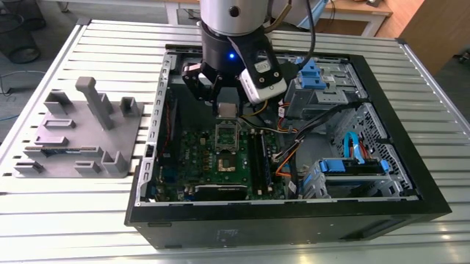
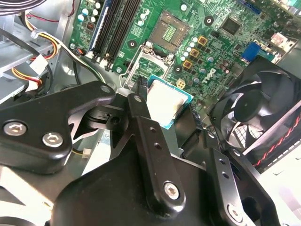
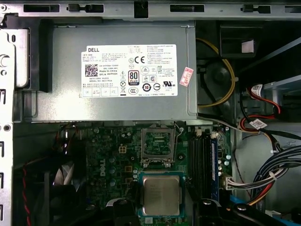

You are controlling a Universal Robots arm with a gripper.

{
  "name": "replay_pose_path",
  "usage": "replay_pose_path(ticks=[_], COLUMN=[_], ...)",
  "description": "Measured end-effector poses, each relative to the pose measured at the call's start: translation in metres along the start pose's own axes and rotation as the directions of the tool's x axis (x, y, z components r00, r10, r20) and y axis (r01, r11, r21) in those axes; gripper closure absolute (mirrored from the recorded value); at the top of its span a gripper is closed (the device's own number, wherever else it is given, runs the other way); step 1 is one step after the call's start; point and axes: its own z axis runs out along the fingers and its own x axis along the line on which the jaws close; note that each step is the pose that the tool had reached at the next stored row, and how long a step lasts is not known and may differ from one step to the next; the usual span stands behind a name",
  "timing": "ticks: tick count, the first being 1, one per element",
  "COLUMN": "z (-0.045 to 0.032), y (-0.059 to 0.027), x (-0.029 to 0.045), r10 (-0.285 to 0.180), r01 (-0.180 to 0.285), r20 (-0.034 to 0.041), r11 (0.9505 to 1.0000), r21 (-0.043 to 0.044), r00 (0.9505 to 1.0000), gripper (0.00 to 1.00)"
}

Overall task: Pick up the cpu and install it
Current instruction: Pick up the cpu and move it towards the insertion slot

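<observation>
One cpu [image 3: 161, 195] is counted, along with one green motherboard [image 3: 108, 165], one empty socket [image 3: 158, 143], one power supply [image 3: 122, 103], one black fan [image 2: 256, 106] and one open computer case [image 1: 294, 220]. One grey tray [image 1: 129, 129] is seen near the counter's [image 1: 59, 220] edge at the exterior view's left.

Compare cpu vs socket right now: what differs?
The cpu shows a plain silver top; the socket shows an exposed contact grid. The gripper holds the cpu above the motherboard; the socket is fixed to it, empty. Both are square, with similar footprints.
</observation>
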Motion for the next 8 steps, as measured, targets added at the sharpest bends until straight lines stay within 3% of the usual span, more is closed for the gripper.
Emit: replay_pose_path(ticks=[8], z=[0.0062], y=[-0.0004], x=[-0.0004], r10=[0.0], r01=[0.0], r20=[-0.0003], r11=[1.0], r21=[0.0002], r00=[1.0], gripper=[0.53])
